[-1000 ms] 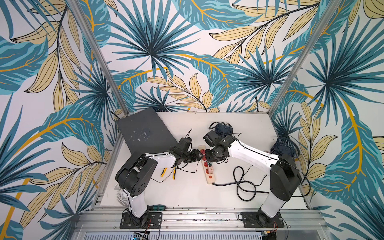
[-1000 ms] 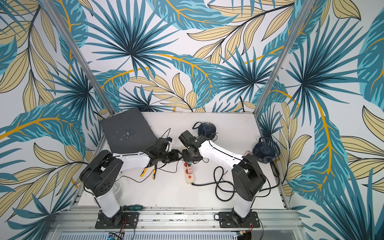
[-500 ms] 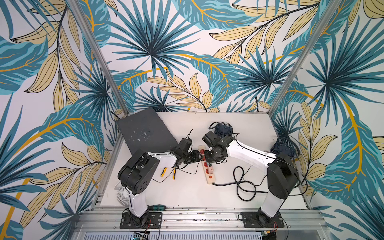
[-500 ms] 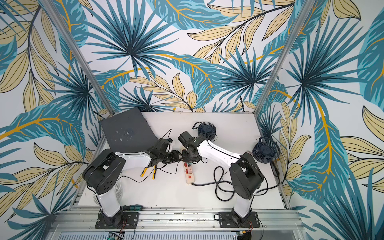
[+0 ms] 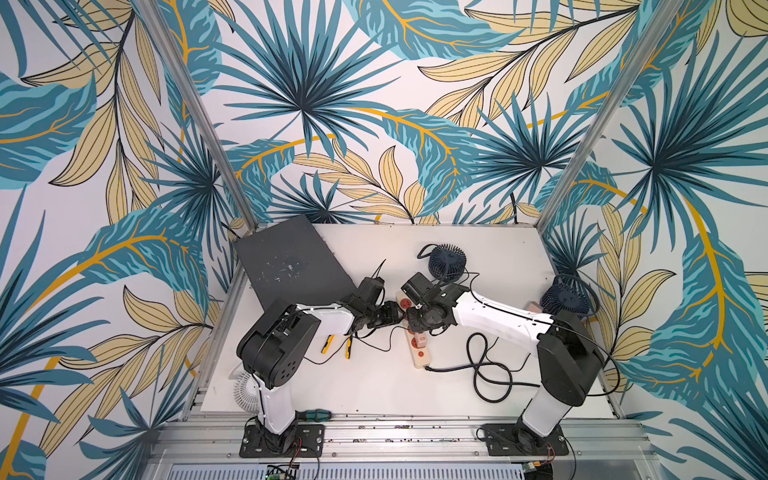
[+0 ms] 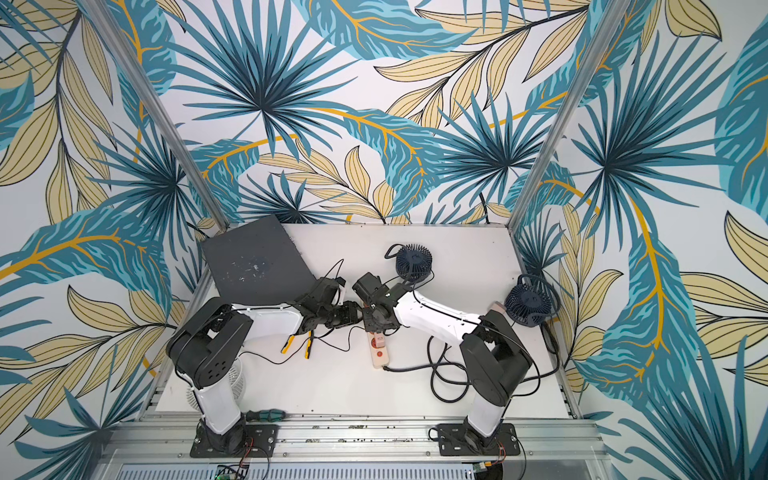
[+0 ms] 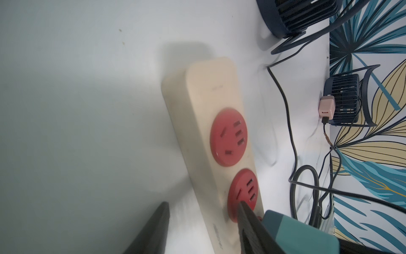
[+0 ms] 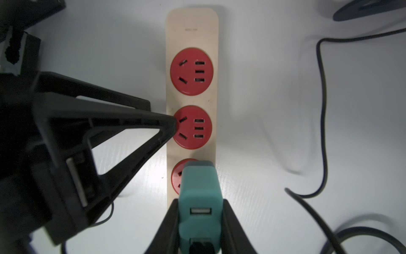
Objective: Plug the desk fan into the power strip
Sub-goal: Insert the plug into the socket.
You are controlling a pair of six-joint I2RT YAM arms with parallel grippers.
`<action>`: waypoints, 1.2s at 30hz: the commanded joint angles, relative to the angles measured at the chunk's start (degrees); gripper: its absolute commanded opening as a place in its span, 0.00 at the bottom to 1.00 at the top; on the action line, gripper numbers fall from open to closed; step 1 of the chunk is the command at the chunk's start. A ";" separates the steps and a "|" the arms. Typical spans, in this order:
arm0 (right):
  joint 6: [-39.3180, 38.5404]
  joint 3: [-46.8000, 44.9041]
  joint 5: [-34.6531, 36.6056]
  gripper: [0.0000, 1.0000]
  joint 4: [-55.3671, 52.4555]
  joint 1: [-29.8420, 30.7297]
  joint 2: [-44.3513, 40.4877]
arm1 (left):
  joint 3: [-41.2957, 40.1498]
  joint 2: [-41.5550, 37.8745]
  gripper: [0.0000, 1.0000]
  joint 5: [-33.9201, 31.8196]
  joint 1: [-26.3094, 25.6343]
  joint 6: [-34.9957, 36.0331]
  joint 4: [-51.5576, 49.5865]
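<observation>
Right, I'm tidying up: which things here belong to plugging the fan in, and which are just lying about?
In the job: cream-white power strip with red sockets; teal plug adapter in the right gripper; probably the dark blue fan at the back.
Lying about: dark grey board; yellow-handled pliers; green-handled screwdriver; white fan; second blue fan.

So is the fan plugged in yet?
Nearly. Done: the right gripper has the teal plug clamped and lined up over a red socket of the power strip. In hand: the open left gripper rests a finger on the strip. Left: pushing the plug home and letting go; I can't tell whether its pins are in.
</observation>
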 commanded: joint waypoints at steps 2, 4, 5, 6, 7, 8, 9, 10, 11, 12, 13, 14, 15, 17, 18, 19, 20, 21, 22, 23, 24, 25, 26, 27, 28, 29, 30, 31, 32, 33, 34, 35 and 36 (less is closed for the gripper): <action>0.33 -9.52 -7.06 0.00 -7.87 2.67 11.41 | 1.38 1.19 0.53 -0.09 0.12 0.58 1.22; -0.10 -10.98 -8.07 0.00 -8.38 4.09 12.05 | 1.38 1.14 0.53 -0.04 0.12 0.62 1.14; -0.03 -12.20 -8.44 0.00 -8.32 4.43 11.98 | 1.36 1.12 0.53 -0.05 0.12 0.66 1.13; 0.09 -13.60 -9.03 0.00 -8.32 4.57 11.74 | 1.36 1.12 0.53 -0.10 0.10 0.66 1.05; 0.11 -15.05 -9.50 0.00 -8.27 4.61 11.25 | 1.37 1.12 0.53 -0.05 0.12 0.68 1.06; 0.19 -16.44 -9.50 0.00 -8.23 4.64 10.66 | 1.36 1.14 0.53 -0.11 0.12 0.72 1.04; 0.10 -17.62 -8.71 0.00 -8.18 4.56 10.35 | 1.43 1.23 0.53 -0.07 0.12 0.74 1.05; 0.06 -18.78 -7.71 0.00 -7.65 4.27 10.61 | 1.39 1.23 0.53 -0.06 0.10 0.70 1.18; 0.24 -19.05 -7.55 0.00 -7.40 3.84 11.55 | 1.37 1.28 0.53 -0.07 0.12 0.62 1.21; 0.55 -18.71 -7.82 0.00 -7.00 3.65 12.69 | 1.36 1.31 0.53 -0.03 0.12 0.54 1.22; 0.86 -18.37 -8.25 0.00 -6.31 3.61 13.79 | 1.36 1.29 0.53 -0.02 0.12 0.49 1.23; 1.30 -18.23 -8.71 0.00 -5.28 3.61 14.60 | 1.36 1.17 0.53 0.02 0.12 0.44 1.22; 1.79 -18.07 -9.10 0.00 -4.66 3.61 15.21 | 1.36 1.08 0.53 0.01 0.12 0.45 1.20; 2.72 -18.24 -9.90 0.00 -4.40 3.58 16.09 | 1.36 0.75 0.53 -0.03 0.12 0.71 0.88; 3.07 -18.69 -10.23 0.00 -3.89 3.61 16.02 | 1.36 0.57 0.53 -0.09 0.12 0.86 0.71; 3.36 -18.99 -10.53 0.00 -3.55 3.63 15.67 | 1.36 0.39 0.52 -0.11 0.10 0.98 0.56; 3.69 -19.01 -10.68 0.00 -3.52 3.64 15.10 | 1.36 0.26 0.53 -0.05 0.12 1.07 0.46; 4.08 -18.58 -10.44 0.00 -3.62 3.63 14.15 | 1.29 0.01 0.53 -0.06 0.12 1.14 0.47; 4.60 -17.71 -9.87 0.00 -4.11 3.63 12.92 | 1.21 -0.21 0.53 -0.11 0.12 1.18 0.51; 5.08 -16.23 -9.20 0.00 -4.99 3.67 11.58 | 1.12 -0.51 0.53 -0.26 0.12 1.31 0.51; 5.63 -14.26 -8.30 0.00 -6.19 3.63 10.09 | 1.05 -1.08 0.53 -0.52 0.12 1.59 0.35; 6.17 -11.86 -7.07 0.08 -7.60 3.63 8.42 | 1.07 -1.70 0.55 -0.99 0.12 1.96 0.03; 6.59 -9.36 -6.02 0.16 -9.14 3.62 6.78 | 1.05 -2.53 0.58 -1.48 0.12 2.38 -0.41; 7.06 -6.71 -4.71 0.28 -10.65 3.63 5.15 | 0.95 -3.61 0.60 -2.21 0.12 2.86 -0.93; 7.65 -4.05 -3.06 0.47 -12.03 3.63 3.51 | 0.78 -4.67 0.62 -2.94 0.10 3.34 -1.36; 8.06 -1.42 -1.47 0.54 -13.42 3.63 1.87 | 0.56 -6.03 0.65 -3.84 0.12 3.87 -1.90; 8.52 0.94 0.12 0.59 -14.82 3.66 0.35 | 0.25 -7.46 0.68 -4.74 0.12 4.36 -2.48; 9.03 3.05 1.64 0.66 -16.19 3.59 -0.96 | -0.08 -8.78 0.70 -5.68 0.12 4.80 -3.07; 9.33 4.74 2.62 0.73 -17.12 3.69 -2.32 | -0.43 -10.33 0.72 -6.65 0.12 5.25 -3.70; 9.53 5.85 3.06 0.79 -17.56 3.62 -3.84 | -0.87 -11.77 0.74 -7.49 0.12 5.72 -4.41; 9.71 6.28 3.24 0.83 -17.59 3.63 -5.55 | -1.36 -13.44 0.76 -8.41 0.12 6.14 -5.20; 9.81 6.22 3.09 0.86 -17.13 3.72 -7.29 | -2.01 -15.15 0.79 -9.49 0.12 6.50 -5.96; 10.40 5.61 3.15 0.89 -16.64 3.63 -9.82 | -3.02 -17.42 0.81 -10.94 0.12 6.96 -7.06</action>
